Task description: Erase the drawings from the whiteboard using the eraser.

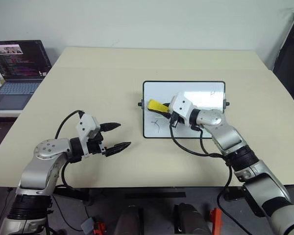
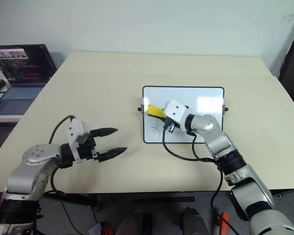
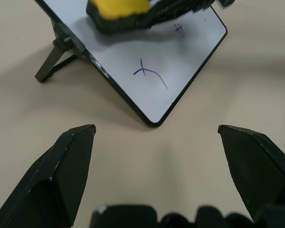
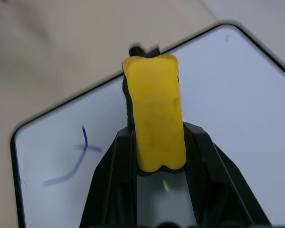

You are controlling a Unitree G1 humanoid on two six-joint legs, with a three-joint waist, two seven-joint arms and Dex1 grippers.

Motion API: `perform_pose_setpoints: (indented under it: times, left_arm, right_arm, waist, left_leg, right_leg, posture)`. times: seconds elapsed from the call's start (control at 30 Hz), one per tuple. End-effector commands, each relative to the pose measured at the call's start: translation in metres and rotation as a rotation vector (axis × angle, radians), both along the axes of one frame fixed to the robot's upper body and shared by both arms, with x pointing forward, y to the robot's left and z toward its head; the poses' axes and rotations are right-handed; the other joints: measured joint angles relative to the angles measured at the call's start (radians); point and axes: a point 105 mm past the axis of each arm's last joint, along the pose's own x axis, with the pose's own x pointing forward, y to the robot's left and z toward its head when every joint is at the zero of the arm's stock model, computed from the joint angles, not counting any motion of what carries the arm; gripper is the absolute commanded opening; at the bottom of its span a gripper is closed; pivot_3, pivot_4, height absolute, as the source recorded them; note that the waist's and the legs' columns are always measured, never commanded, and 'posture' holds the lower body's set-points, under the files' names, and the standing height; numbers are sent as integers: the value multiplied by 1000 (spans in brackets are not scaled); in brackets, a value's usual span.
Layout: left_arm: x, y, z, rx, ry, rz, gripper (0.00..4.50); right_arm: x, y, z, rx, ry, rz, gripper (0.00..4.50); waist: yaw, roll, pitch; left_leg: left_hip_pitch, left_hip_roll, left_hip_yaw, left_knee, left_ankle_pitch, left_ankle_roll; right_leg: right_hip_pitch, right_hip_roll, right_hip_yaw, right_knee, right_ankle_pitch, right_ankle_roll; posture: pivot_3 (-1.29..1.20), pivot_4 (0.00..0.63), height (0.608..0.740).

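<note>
Your right gripper (image 1: pixel 162 110) is clenched on the yellow eraser (image 1: pixel 156 105), holding it over the whiteboard (image 1: pixel 206 98) near the board's left edge. The block looks light and slightly soft; grip its long sides. A squiggle (image 3: pixel 149 75) remains near the corner. Your left gripper (image 1: pixel 116 136) hangs spread and empty above the table (image 1: pixel 112 73).

Whiteboard (image 1: pixel 206 98) stands propped up on the table (image 1: pixel 112 78), laptop (image 1: pixel 17 68) far left
</note>
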Motion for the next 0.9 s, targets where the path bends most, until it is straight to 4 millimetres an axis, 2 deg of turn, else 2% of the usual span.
perform_pose_setpoints:
  times: [0.03,0.2,0.37,0.43,0.5,0.57,0.67,0.8,0.9]
  left_arm:
    - [-3,-3,11,-8,-42,-4,4500]
    - [-2,-3,12,-7,-37,-2,4500]
    - [-1,-3,14,-4,-35,2,4500]
    - [-1,-4,14,-4,-35,1,4500]
    - [0,-4,15,-4,-36,1,4500]
    - [2,-4,15,-1,-37,0,4500]
    - [6,-5,17,4,-44,0,4500]
    - [10,-7,19,3,-51,-6,4500]
    - [11,-10,19,1,-51,-19,4500]
  right_arm:
    - [4,0,-4,-37,-27,13,985]
    - [-2,-6,-51,-138,104,42,985]
    - [-23,-3,-84,-229,224,135,983]
    - [-31,-4,-90,-247,253,164,983]
    - [-32,-4,-90,-247,250,169,982]
    - [-28,-6,-85,-242,220,152,982]
    - [-8,-8,-63,-195,132,70,977]
    - [22,-28,-39,-190,7,-85,977]
    - [30,-36,-31,-175,-31,-134,977]
  waist:
    - [-2,0,0]
    - [-6,-1,-1]
    - [-11,-3,-3]
    - [-11,-3,-3]
    - [-11,-3,-3]
    - [-11,-3,-3]
    - [-10,-3,-3]
    - [-12,-3,-3]
    - [-10,-4,-3]
  left_leg:
    - [1,0,0,0,0,0]
    - [4,0,0,0,0,0]
    - [8,1,0,1,1,1]
    - [14,1,-1,1,2,2]
    - [22,1,-1,0,2,2]
    - [23,2,0,1,2,2]
    - [23,2,-1,1,2,2]
    - [23,2,-1,1,3,3]
    - [23,2,-2,1,3,4]
  right_leg:
    - [0,0,0,0,0,0]
    - [3,1,0,2,0,0]
    - [6,2,0,3,0,-1]
    - [13,2,0,3,0,-2]
    - [20,2,0,2,-6,-5]
    - [20,2,0,2,-7,-5]
    - [20,2,0,3,-6,-5]
    - [20,2,0,3,-5,-6]
    - [20,2,0,3,-4,-6]
  posture:
    - [0,150,740]
    - [0,150,740]
    - [0,150,740]
    - [0,150,740]
    - [0,150,740]
    - [0,150,740]
    - [0,150,740]
    - [0,150,740]
    - [0,150,740]
